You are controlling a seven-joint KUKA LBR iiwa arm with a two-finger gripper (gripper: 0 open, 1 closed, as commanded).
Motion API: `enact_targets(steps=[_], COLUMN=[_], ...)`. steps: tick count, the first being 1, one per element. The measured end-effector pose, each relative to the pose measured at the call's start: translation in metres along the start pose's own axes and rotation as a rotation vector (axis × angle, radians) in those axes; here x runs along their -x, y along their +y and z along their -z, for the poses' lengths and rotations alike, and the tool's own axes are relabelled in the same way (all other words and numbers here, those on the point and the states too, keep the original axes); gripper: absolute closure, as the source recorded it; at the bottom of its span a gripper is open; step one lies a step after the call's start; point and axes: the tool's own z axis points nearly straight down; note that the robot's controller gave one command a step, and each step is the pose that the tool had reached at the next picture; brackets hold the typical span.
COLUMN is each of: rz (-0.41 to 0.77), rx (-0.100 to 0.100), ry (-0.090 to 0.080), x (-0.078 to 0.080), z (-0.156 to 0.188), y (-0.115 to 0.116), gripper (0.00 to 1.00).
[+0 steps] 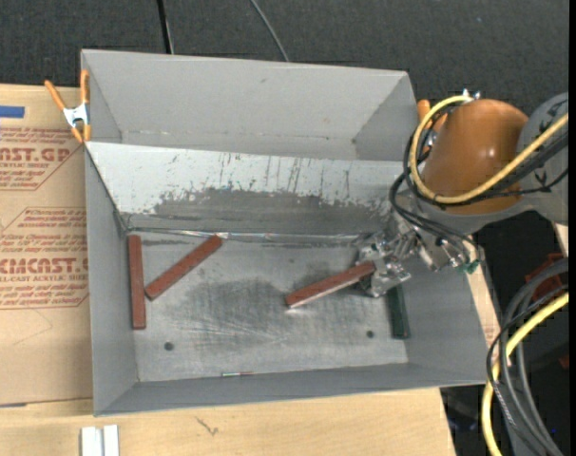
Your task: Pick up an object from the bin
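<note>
My gripper (383,272) is low at the right side of the bin floor, at the right end of a reddish-brown flat stick (328,287) that slants down to the left. That end of the stick lies right at the fingers; whether they grip it I cannot tell. A dark green stick (398,313) lies upright just below the gripper, near the bin's right wall.
Two more reddish-brown sticks lie at the left of the bin: one upright along the left wall (136,281), one slanted beside it (182,267). The arm with its orange cover and cables hangs over the bin's right rim.
</note>
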Motion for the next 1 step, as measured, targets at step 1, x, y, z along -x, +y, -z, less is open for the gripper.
enact_targets(steps=[1], rz=[-0.032], rx=[-0.004], ry=[-0.007], x=[-0.0078], z=[0.1373], y=[-0.0088], gripper=[1.00])
